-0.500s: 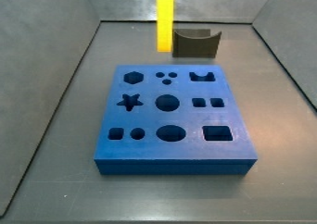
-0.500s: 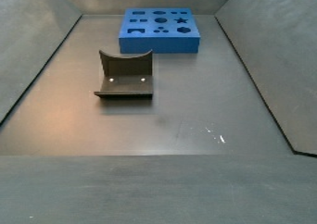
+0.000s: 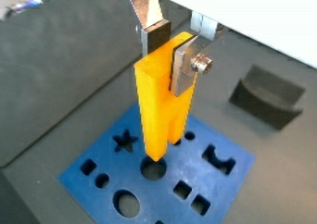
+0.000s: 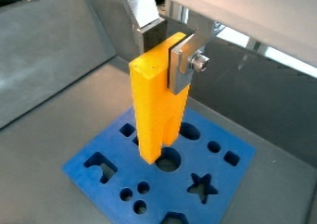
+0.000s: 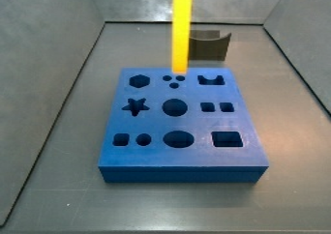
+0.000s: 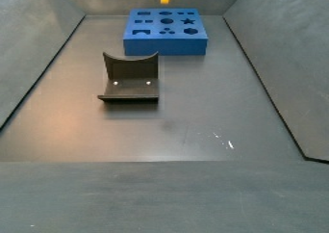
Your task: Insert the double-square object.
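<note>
One hand [image 3: 173, 44] — clamping double-square object [image 3: 161, 103]

Even, fairly bright overhead light fills all four pictures, with soft shadows and small white glints on the grey floor [image 6: 218, 139] in a side view. Both wrist views are soft and low in detail: the gripper [image 3: 171, 35], at the top of the frame, holds the double-square object [image 3: 161, 103], whose yellow-orange face looks flat and saturated. The blue block [image 5: 181, 122] shows crisp dark holes.

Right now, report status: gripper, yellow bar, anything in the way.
Gripper shut on yellow bar, above the blue block. Bar upright, not yet in any hole. Dark holder stands apart; nothing blocking.
</note>
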